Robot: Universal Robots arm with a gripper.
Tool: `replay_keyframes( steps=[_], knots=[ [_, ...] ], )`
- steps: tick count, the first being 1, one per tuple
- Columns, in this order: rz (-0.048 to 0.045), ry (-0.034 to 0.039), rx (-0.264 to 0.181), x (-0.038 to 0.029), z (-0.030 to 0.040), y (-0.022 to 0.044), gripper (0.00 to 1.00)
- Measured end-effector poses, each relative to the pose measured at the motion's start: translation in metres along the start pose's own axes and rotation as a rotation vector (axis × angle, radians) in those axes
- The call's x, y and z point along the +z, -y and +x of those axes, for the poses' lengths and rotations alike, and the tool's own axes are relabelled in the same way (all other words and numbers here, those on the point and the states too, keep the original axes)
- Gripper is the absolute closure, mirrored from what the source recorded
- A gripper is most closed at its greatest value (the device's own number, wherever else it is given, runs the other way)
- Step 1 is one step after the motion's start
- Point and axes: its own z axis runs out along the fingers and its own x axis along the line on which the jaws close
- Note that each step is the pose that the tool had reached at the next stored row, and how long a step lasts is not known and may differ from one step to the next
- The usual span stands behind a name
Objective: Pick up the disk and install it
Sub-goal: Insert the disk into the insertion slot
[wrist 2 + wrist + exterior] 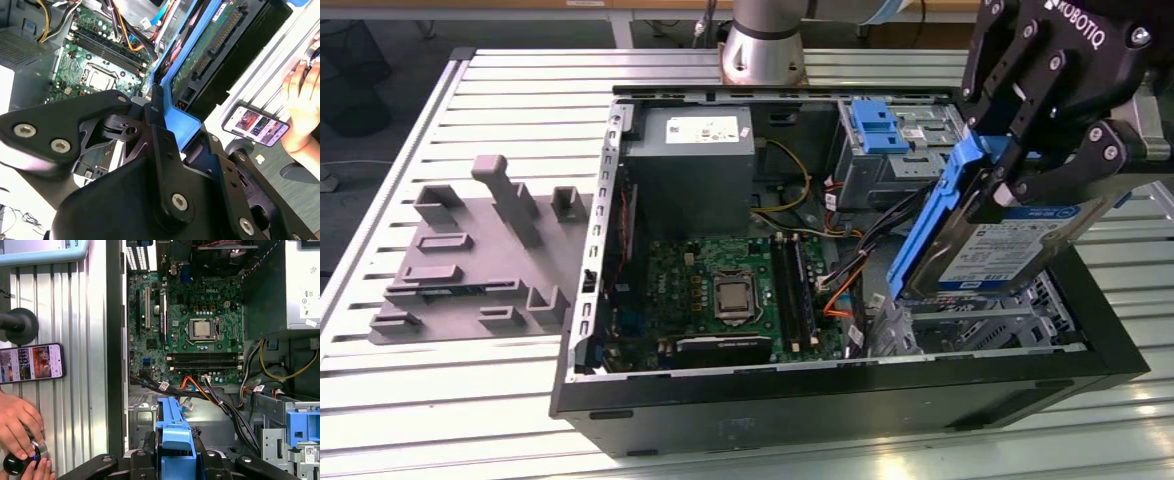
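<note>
Hand tight around white-labelled disk

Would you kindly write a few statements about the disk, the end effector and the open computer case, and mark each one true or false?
1. The end effector is closed on the disk. True.
2. The disk lies flat on the grey fixture block. False: it is held tilted above the computer case, at the exterior view's right, well apart from the block.
3. The case is open, with the motherboard exposed. True.
4. A phone lies inside the case. False: in the first wrist view it lies on the table outside the case, near a person's hand.
</note>
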Motion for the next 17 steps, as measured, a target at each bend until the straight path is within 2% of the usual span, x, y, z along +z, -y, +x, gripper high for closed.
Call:
replay_keyframes(
  steps=[12,17],
  knots=[
    [0.0000,-0.0002,-0.004,0.0087,-0.0008,0.0121,0.64],
    [0.0002,-0.0004,-0.023,0.0117,-0.0014,0.0149,0.64]
  ],
)
